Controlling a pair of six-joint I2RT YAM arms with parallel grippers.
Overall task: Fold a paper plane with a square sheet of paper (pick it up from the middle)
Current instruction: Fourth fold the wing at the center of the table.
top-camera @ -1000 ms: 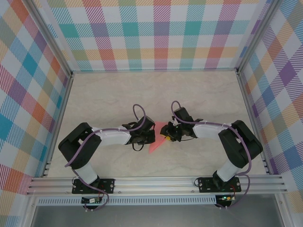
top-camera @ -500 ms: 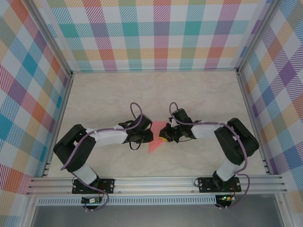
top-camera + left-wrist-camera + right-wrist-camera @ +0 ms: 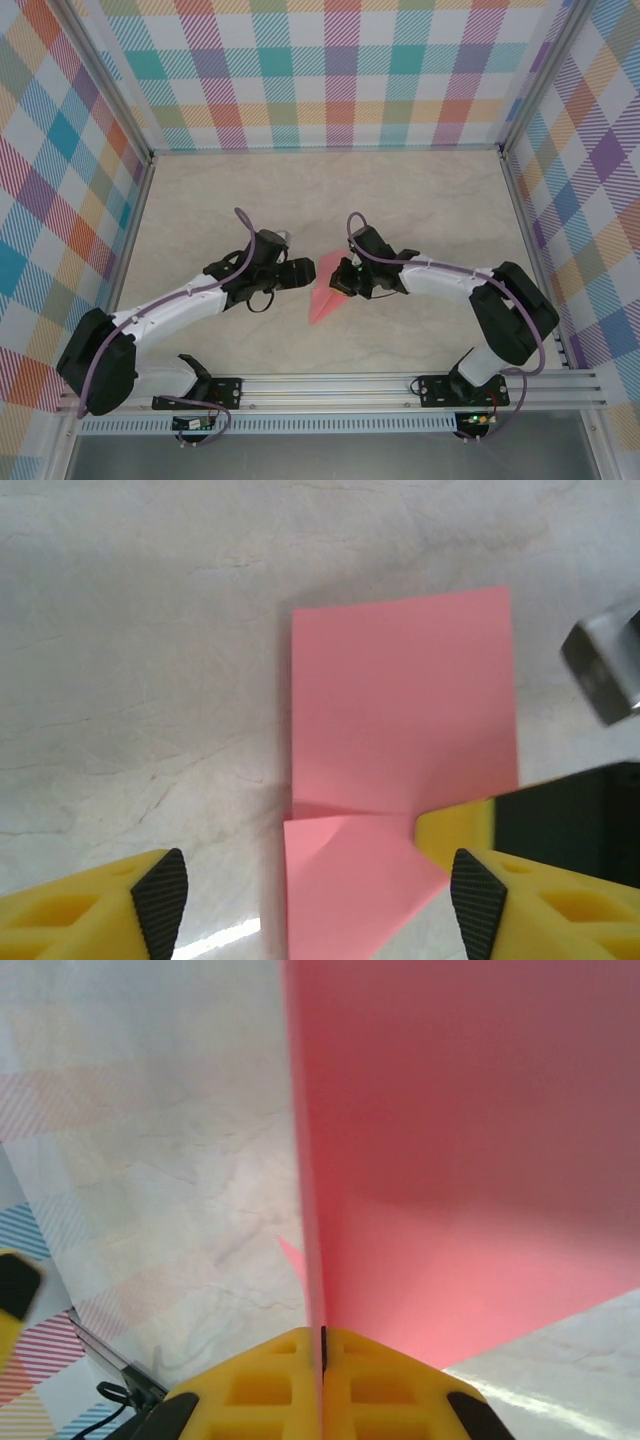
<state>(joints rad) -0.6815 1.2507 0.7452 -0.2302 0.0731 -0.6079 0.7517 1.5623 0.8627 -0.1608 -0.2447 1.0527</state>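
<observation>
pale marbled table (image 3: pixel 420 200), checked walls (image 3: pixel 330 70) around it. the right gripper (image 3: pixel 322 1345) is pinched tight on the pink paper (image 3: pixel 450 1160), its fingers closed on a folded edge. the left gripper (image 3: pixel 318 900) is spread wide and grips nothing, its fingers (image 3: pixel 160 900) to either side of the paper's folded end. the paper sits mid-table, between the two grippers.
</observation>
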